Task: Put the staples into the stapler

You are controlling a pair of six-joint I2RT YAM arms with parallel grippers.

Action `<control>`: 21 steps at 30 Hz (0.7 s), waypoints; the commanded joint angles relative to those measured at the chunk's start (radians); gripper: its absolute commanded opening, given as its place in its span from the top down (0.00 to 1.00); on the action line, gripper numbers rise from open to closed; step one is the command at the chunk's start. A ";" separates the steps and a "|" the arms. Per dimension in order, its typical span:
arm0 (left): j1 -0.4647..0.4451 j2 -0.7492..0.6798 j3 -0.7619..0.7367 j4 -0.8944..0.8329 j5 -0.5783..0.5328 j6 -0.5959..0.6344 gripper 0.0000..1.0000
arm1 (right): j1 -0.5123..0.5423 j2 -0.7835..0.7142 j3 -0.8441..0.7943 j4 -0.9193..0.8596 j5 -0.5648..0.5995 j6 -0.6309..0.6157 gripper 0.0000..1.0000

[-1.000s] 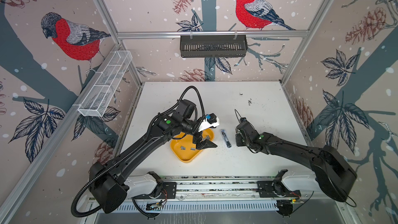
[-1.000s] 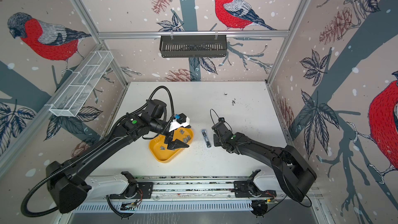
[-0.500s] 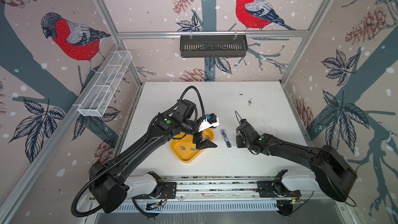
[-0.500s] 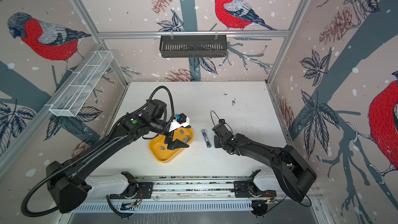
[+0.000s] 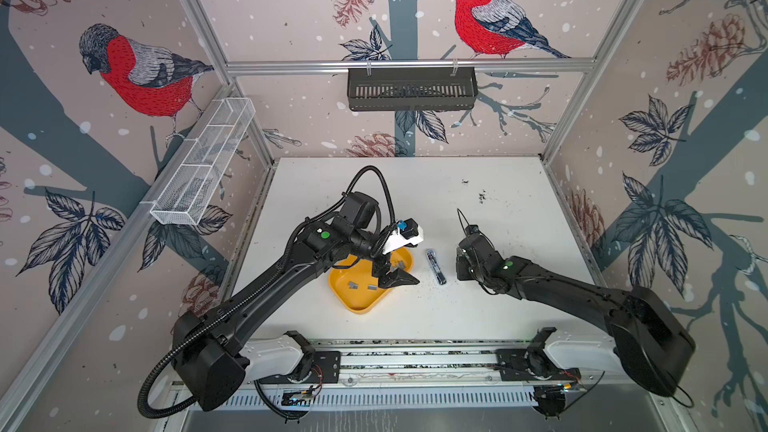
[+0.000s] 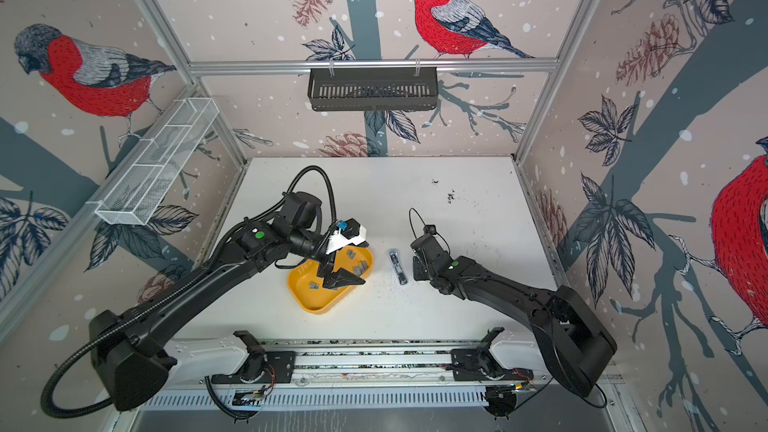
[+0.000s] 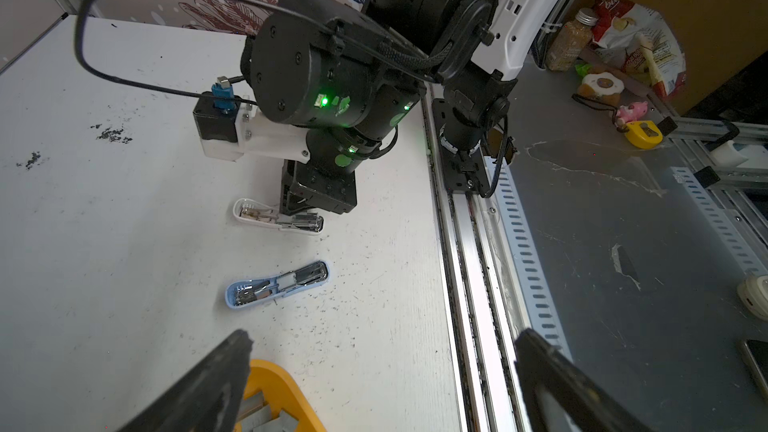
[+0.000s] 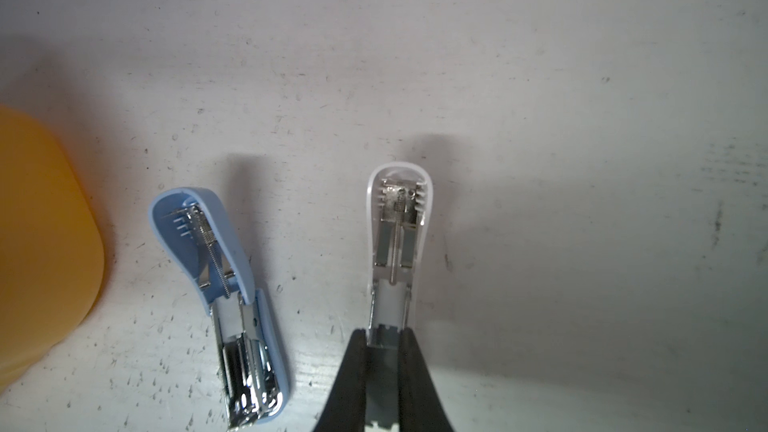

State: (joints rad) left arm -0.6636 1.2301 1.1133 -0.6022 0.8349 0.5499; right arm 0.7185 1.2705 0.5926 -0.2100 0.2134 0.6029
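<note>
Left gripper (image 5: 390,276), jaws spread wide, empty, hangs over yellow tray (image 5: 357,309); staples (image 6: 360,267) lie just beneath, nearest this arm. Blue stapler (image 8: 232,305) between. Right gripper (image 8: 383,338) pinches a staple strip at the end of the white stapler (image 8: 397,243), its long axis running away from the fingers.

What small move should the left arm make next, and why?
Probably lower the left gripper onto one of the staples in the tray and close. Its jaws are wide open and empty above the tray, while the right gripper clamps a staple strip at the opened white stapler.
</note>
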 commanded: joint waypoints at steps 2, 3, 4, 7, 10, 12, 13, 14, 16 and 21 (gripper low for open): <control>0.001 -0.001 0.008 0.009 0.023 0.010 0.02 | 0.001 -0.002 -0.002 0.005 -0.007 0.050 0.86; 0.001 -0.001 0.008 0.009 0.023 0.010 0.01 | 0.001 -0.006 -0.006 0.014 -0.013 0.054 0.86; 0.000 -0.002 0.008 0.010 0.022 0.011 0.01 | 0.001 -0.008 -0.011 0.021 -0.020 0.060 0.86; 0.000 -0.002 0.009 0.009 0.023 0.010 0.02 | 0.001 -0.008 -0.020 0.034 -0.029 0.071 0.86; 0.001 -0.001 0.008 0.009 0.023 0.010 0.02 | 0.001 -0.004 -0.023 0.038 -0.031 0.075 0.86; 0.001 -0.001 0.008 0.009 0.022 0.011 0.02 | 0.001 -0.003 -0.022 0.040 -0.031 0.076 0.86; 0.001 -0.003 0.008 0.009 0.022 0.010 0.01 | 0.001 -0.005 -0.022 0.039 -0.031 0.075 0.86; 0.001 -0.002 0.009 0.009 0.023 0.011 0.01 | 0.001 -0.005 -0.022 0.039 -0.031 0.077 0.86; 0.002 -0.002 0.008 0.008 0.022 0.010 0.01 | 0.001 -0.002 -0.021 0.040 -0.033 0.079 0.86; 0.001 -0.003 0.008 0.009 0.022 0.010 0.02 | 0.001 0.007 -0.019 0.041 -0.031 0.084 0.86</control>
State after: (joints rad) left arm -0.6636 1.2301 1.1133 -0.6022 0.8349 0.5499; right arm 0.7185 1.2747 0.5697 -0.1791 0.1833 0.6773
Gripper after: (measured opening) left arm 0.985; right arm 0.142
